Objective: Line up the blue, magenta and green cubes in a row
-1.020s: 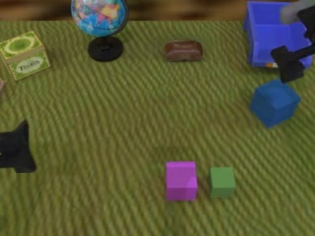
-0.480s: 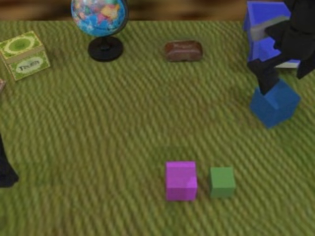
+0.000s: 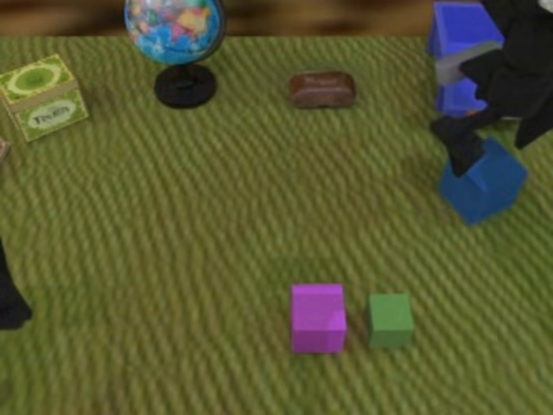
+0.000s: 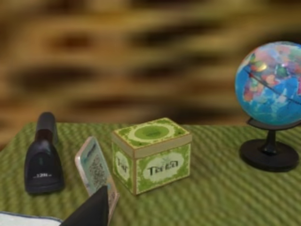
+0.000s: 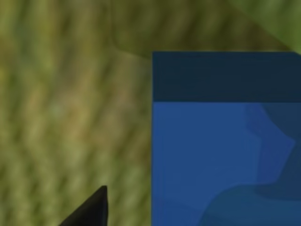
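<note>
The blue cube (image 3: 486, 183) sits turned at an angle at the far right of the table. My right gripper (image 3: 473, 156) hangs just over its far-left corner, open. In the right wrist view the blue cube (image 5: 221, 141) fills the lower right of the picture, and one black fingertip (image 5: 94, 209) stands clear of its side with green cloth between them. The magenta cube (image 3: 317, 317) and the smaller green cube (image 3: 390, 320) sit side by side near the front, a small gap between them. My left gripper (image 3: 9, 303) is parked at the table's left edge, open.
A blue bin (image 3: 462, 52) stands at the back right, partly behind my right arm. A globe (image 3: 175, 43) and a brown bar (image 3: 321, 89) are at the back. A green-and-cream box (image 3: 41, 95) is at the back left, with a scanner (image 4: 43, 162) and a phone (image 4: 96, 176) beside it.
My right gripper came in over the bin and dropped onto the blue cube's far-left corner. My left arm drew back to the left edge. No cube has moved.
</note>
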Controlling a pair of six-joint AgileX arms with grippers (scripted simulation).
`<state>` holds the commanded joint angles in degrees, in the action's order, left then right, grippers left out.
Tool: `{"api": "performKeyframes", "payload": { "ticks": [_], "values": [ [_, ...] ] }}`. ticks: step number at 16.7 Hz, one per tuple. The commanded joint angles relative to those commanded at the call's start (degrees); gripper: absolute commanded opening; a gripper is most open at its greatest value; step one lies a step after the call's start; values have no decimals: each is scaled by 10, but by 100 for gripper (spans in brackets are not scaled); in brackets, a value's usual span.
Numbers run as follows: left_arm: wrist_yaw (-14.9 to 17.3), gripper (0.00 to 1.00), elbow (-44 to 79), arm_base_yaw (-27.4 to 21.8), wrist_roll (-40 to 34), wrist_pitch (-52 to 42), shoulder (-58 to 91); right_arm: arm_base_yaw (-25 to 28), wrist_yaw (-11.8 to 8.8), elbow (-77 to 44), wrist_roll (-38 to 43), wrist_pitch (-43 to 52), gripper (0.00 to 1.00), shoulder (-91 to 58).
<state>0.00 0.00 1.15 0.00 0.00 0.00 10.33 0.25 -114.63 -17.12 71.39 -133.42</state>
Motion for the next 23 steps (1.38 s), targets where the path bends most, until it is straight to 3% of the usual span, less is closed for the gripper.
{"api": "performKeyframes", "payload": {
  "ticks": [5, 11, 23],
  "values": [
    [0, 100, 0, 0, 0, 0, 0, 1, 0, 85, 2, -116, 100, -26],
    [0, 100, 0, 0, 0, 0, 0, 2, 0, 101, 2, -135, 100, -32],
    [0, 100, 0, 0, 0, 0, 0, 2, 0, 101, 2, -135, 10, -32]
  ]
}}
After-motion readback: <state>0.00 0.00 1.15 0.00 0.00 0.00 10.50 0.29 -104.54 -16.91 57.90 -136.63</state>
